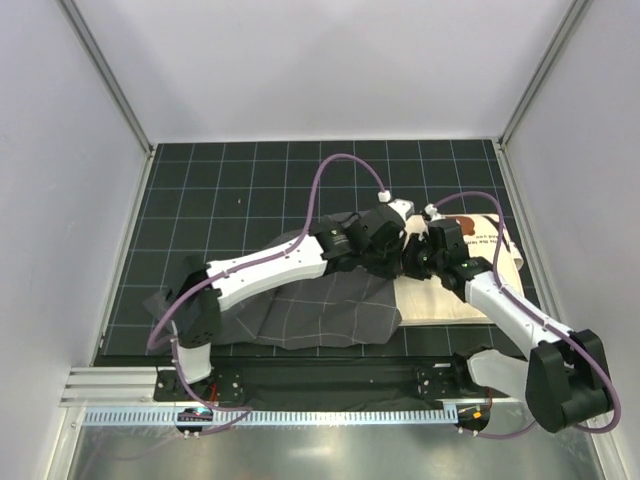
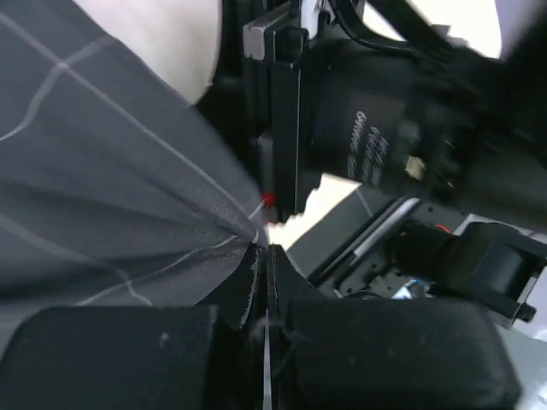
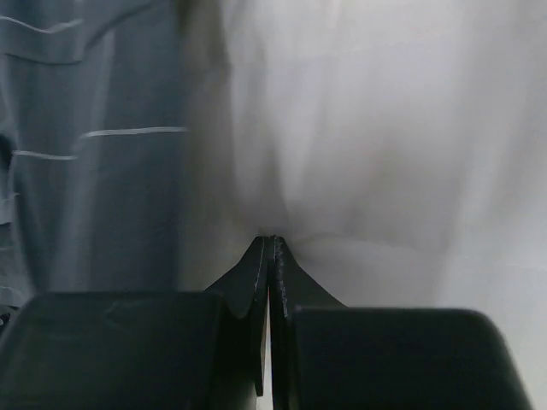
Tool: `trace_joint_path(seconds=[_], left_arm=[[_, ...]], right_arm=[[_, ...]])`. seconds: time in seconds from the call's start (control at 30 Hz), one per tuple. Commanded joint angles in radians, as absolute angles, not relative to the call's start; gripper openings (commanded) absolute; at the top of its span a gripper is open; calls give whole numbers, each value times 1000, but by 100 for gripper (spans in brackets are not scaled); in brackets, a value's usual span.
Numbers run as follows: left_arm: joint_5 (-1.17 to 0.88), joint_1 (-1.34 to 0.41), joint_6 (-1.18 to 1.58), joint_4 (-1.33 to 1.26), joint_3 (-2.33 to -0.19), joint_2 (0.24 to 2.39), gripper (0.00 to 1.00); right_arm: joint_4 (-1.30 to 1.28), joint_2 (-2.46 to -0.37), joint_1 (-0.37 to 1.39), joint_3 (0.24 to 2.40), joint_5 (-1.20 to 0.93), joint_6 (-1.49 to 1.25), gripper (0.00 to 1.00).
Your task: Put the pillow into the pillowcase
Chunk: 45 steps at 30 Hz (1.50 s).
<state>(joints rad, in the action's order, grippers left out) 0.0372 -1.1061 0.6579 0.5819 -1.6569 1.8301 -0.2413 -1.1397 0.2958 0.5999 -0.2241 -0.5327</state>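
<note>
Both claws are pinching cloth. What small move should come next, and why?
Probably the left gripper should draw the pillowcase edge a little way over the pillow while the right gripper holds the pillow steady. Each is shut on its fabric, and most of the pillow lies outside the case.

Matt cloth pillowcase (image 1: 300,315), smooth cloth pillow (image 1: 445,300)

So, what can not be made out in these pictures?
1. Top view: the left arm and right arm cover the dark grey checked fabric pillowcase where it meets the cream-white rectangular soft pillow; its opening does not show.
2. Top view: the pillow's dark lettering is too small to read.
3. Right wrist view: the frame cuts off the pillow's edges around the right end effector.
</note>
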Motion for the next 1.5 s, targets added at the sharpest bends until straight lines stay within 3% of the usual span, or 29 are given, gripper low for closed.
trace_joint_path(seconds=[0.0, 0.03, 0.2, 0.23, 0.3, 0.57, 0.8, 1.2, 1.3, 1.37, 1.43, 1.47], left_arm=[[-179, -1086, 718, 428, -1648, 1910, 0], [-179, -1075, 730, 425, -1637, 1917, 0], [-60, -1043, 703, 425, -1560, 1899, 0], [-45, -1037, 700, 426, -1543, 1881, 0], [-9, -1034, 692, 445, -1532, 1870, 0], [71, -1025, 670, 471, -1485, 1842, 0], [54, -1023, 654, 475, -1494, 1842, 0], [69, -1008, 623, 512, -1496, 1807, 0], [23, -971, 623, 511, -1494, 1813, 0], [21, -941, 617, 523, -1500, 1815, 0], [34, -919, 608, 541, -1506, 1809, 0], [41, -904, 603, 552, -1515, 1802, 0]], right_arm=[[-270, -1059, 307, 644, -204, -535, 5], [-367, -1017, 305, 667, -157, -513, 9], [-615, -916, 178, 791, 46, -437, 59], [-617, -902, 145, 796, 29, -442, 80], [-624, -876, 54, 798, 35, -466, 97], [-673, -919, -230, 886, 241, -537, 100], [-540, -1021, -517, 833, 94, -609, 100], [-299, -1175, -430, 649, -29, -631, 97], [-285, -1129, -314, 621, -49, -626, 73], [-247, -1083, -217, 571, -58, -643, 35], [-215, -1008, -104, 529, -109, -669, 18], [-209, -979, -80, 503, -136, -684, 4]])
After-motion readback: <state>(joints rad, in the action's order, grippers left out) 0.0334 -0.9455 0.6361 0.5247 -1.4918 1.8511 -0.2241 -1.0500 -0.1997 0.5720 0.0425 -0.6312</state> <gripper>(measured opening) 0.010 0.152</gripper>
